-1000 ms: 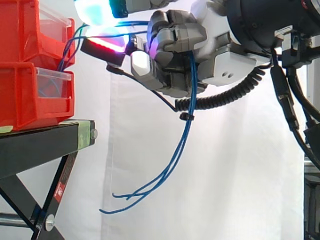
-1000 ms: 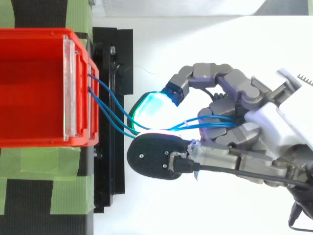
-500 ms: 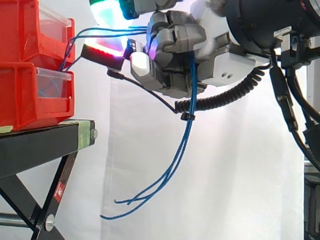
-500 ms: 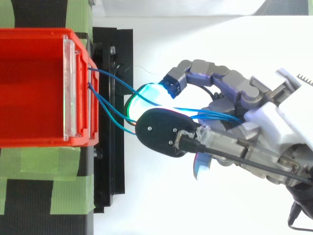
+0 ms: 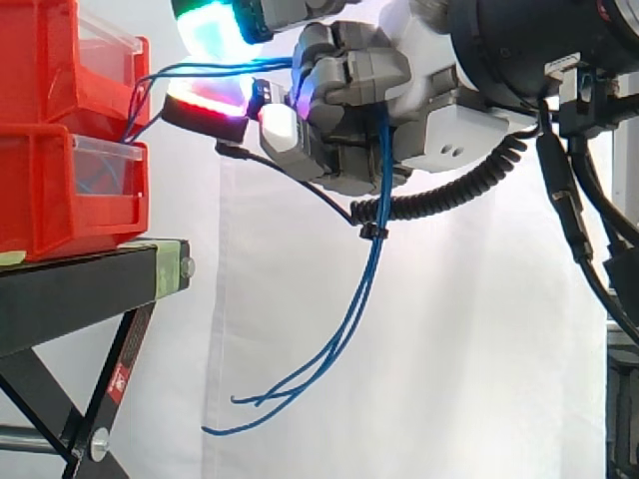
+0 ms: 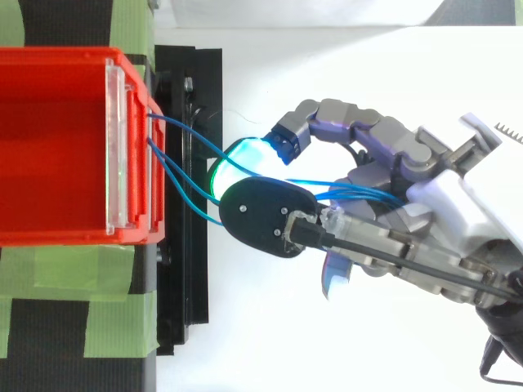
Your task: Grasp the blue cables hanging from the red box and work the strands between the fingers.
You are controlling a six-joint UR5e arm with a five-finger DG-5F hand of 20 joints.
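Cables: blue cables are hung out of the front of the red box. From the box they are led across a small gap into the hand. After the hand they are left to drop well below the box, with the loose ends curled in front of the white curtain.
Hand: it is held just beside the box front, near the top of the box. It is closed on the cables. The strands are run through the curled fingers, and near the box they are passed between the glowing pads.
Feel: the strands are judged to be thin, light and bendy, and maybe a bit slippery. They could be pulled out of the box if they are tugged hard.
Where to hold: the best place is judged to be the middle part, a little way out from the box, where some slack is left.
Side view: the long hanging ends are shown here, and so are a second red box under the first one and the black stand under both.
Top view: the strands are seen spread apart at the box front and gathered into one bunch inside the hand. Green tape is seen beside the box.
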